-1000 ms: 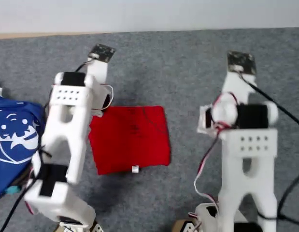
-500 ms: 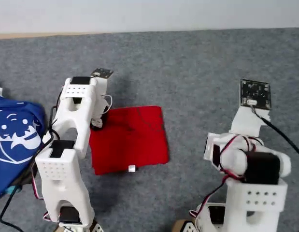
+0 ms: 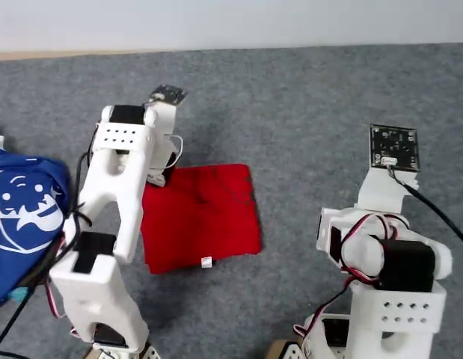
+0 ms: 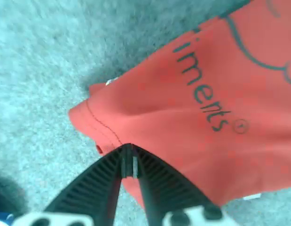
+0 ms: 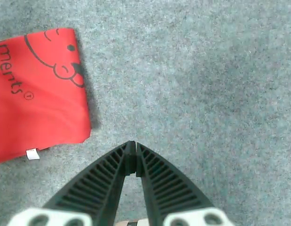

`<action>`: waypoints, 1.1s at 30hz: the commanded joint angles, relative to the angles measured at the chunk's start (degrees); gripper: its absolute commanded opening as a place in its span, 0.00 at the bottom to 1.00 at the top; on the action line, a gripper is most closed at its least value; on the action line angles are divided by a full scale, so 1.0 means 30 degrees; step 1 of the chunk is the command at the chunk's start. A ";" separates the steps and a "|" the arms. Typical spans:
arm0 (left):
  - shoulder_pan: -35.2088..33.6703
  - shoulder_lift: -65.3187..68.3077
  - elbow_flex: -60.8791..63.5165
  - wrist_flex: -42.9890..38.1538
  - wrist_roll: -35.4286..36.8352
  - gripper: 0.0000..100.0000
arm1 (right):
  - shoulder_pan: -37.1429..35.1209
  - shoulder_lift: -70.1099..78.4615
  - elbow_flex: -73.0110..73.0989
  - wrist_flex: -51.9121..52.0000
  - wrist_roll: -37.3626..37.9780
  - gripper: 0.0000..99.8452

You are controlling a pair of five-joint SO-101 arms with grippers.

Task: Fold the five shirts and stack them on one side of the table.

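The folded red shirt [image 3: 201, 217] lies flat just toward 9 o'clock of the table's middle in the high view, dark print facing up. A small white label [image 3: 207, 262] sticks out from its 6 o'clock edge. At the table's 9 o'clock edge sits a blue shirt [image 3: 22, 217] with white print, well apart from the red one.

The left gripper [image 4: 129, 162] has its jaws pressed together at the red shirt's puckered corner, which lies at about 10 o'clock of the cloth. Whether any fabric is nipped between them cannot be told. The right gripper [image 5: 131, 162] also has its jaws closed tight with nothing in them. It hangs over bare carpet on the 3 o'clock side of the red shirt, clear of it.

The table is covered in grey carpet [image 3: 291, 112]. At 12 o'clock a pale wall [image 3: 231, 22] rises behind it, with a thin wood-coloured strip [image 3: 51, 54] along the join toward 10 o'clock.
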 commanded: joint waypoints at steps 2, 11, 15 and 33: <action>-0.0147 -0.1524 -0.0630 -0.0498 -0.0059 0.00 | 0.0073 -0.0220 -0.0059 0.0601 0.0176 0.01; -0.0264 0.2198 -0.0337 -0.3751 -0.0059 0.00 | 0.0073 -0.0161 -0.0029 0.0601 0.0176 0.01; -0.0176 0.3663 -0.0337 -0.4278 -0.0059 0.00 | 0.0073 -0.0132 -0.0029 0.0601 0.0176 0.01; 0.0176 -0.6564 -0.1890 0.0205 0.0762 0.00 | -0.0015 -0.0132 0.0147 -0.0190 0.0117 0.01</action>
